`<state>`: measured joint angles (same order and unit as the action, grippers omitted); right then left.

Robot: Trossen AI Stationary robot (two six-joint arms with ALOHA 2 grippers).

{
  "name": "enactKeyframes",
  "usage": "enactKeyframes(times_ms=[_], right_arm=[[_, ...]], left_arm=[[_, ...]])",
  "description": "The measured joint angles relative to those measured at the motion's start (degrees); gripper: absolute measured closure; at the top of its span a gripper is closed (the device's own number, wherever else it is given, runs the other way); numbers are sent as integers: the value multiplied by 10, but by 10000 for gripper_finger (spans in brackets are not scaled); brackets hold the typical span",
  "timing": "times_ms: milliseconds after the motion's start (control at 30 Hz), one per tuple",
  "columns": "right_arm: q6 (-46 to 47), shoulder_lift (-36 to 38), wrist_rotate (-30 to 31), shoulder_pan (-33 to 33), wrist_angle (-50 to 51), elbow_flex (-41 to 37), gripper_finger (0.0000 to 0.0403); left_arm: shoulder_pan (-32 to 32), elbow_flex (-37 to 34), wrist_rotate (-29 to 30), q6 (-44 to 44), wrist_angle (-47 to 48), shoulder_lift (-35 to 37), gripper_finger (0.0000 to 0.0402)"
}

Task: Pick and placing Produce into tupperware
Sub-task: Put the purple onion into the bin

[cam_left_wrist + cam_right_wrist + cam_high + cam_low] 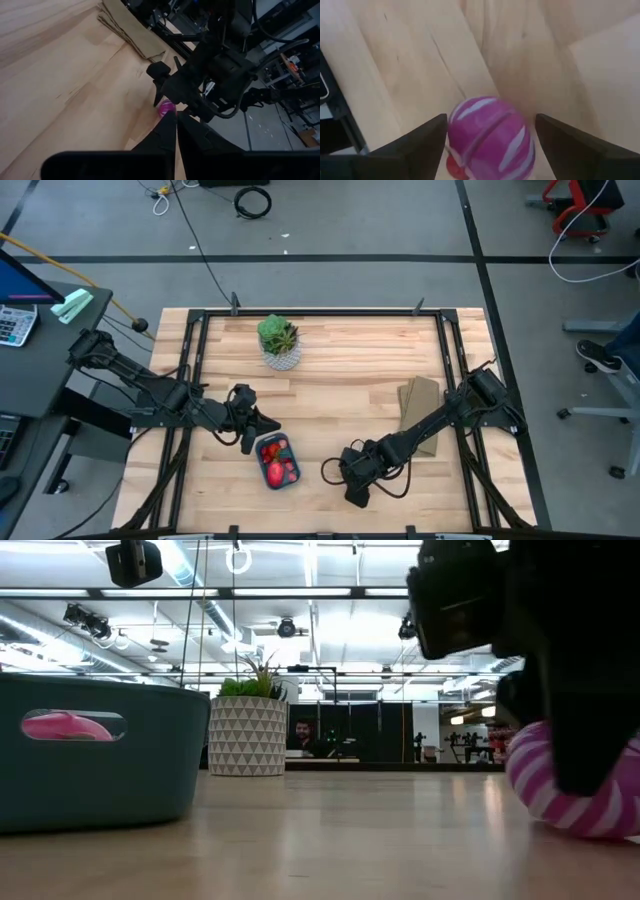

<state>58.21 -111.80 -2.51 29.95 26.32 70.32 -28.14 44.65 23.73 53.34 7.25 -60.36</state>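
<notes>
The right tool point(490, 145) stands spread wide around a purple ribbed ball point(489, 134) on the wooden counter point(350, 370), its two dark fingers point(415, 145) flanking the ball with a gap showing on each side, so the ball looks not yet gripped. In the high view this tool point(356, 488) sits low near the counter's front edge, right of centre. The ball point(570, 785) rests on the wood, part hidden by the arm in the low view.

The left tool point(250, 430) hangs just beside the teal tupperware point(262, 477), at its far-left corner; its fingers point(167, 135) are drawn narrow, nearly together, and appear to hold nothing.

The tupperware already carries red produce point(277, 462): one larger oval red-pink piece shows through the tray's handle slot point(70, 725) in the low view, with smaller red pieces beside it from above. The job appears well along, with the ball and a small red piece beside it seen outside the tray; the ball remains to be closed on, lifted and carried left to the tray.

The count: one tupperware, one purple ball, one oval red-pink piece, and several tiny red pieces too small to number. Also on the counter are one potted plant point(280, 343) at the back and one flat tan cardboard piece point(420, 415) at the right. Two arms are at the counter.
</notes>
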Motion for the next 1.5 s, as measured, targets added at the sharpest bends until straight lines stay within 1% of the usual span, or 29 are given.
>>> enactKeyframes(times_ms=[233,300,500,667,867,967,1100,1167,1300,1400,1500], right_arm=[[7,-1,-3,8,19,-2,91],[16,-1,-4,9,19,-5,91],[22,-1,20,6,21,-7,99],[36,-2,12,4,22,-7,127],[102,0,16,3,6,-9,179],[136,3,19,-3,-1,-9,193],[142,8,47,-11,-34,4,192],[130,8,59,-16,-55,7,186],[95,8,105,-32,-114,23,178],[62,8,146,-56,-177,33,178],[39,8,192,-83,-293,34,180]], left_arm=[[0,0,0,0,3,0,393],[0,0,0,-1,3,0,391],[0,0,0,-2,3,0,379],[0,0,0,-2,3,0,381],[1,0,0,-2,3,0,392],[1,0,0,-2,3,0,393],[1,0,0,-1,3,0,384],[1,0,0,0,2,0,380],[1,0,0,0,1,0,379],[1,0,0,0,0,0,385],[1,0,0,0,-3,0,391]])
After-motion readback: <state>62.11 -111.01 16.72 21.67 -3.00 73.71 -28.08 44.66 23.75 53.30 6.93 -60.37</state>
